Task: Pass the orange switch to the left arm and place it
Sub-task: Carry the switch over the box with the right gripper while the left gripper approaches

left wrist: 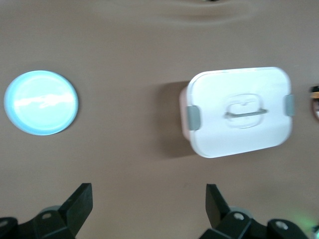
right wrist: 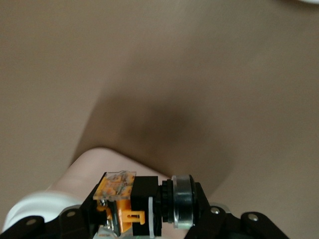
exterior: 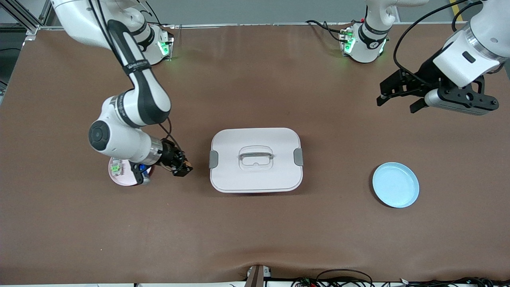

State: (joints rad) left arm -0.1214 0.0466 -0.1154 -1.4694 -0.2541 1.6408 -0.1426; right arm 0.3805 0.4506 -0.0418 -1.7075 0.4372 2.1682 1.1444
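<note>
The right gripper (exterior: 184,170) is clamped on the orange switch (right wrist: 124,204), in the air just beside the pink plate (exterior: 119,178), toward the right arm's end from the box (exterior: 255,159). Only the right wrist view shows the switch clearly; the front view shows a dark speck. A pale green-centred switch (exterior: 116,168) lies on that plate, which the arm partly hides. The left gripper (exterior: 398,95) hangs spread wide and empty, waiting above bare table near the blue plate (exterior: 395,185).

Box (exterior: 255,160) mid-table. Plate (exterior: 395,185) toward left arm's end, slightly nearer camera. Second plate (exterior: 119,177) toward right arm's end, clear switch (exterior: 116,168) on it. Right gripper (exterior: 184,169) with orange switch (right wrist: 119,195) between second plate and box. Left gripper (exterior: 398,97) over bare table.
</note>
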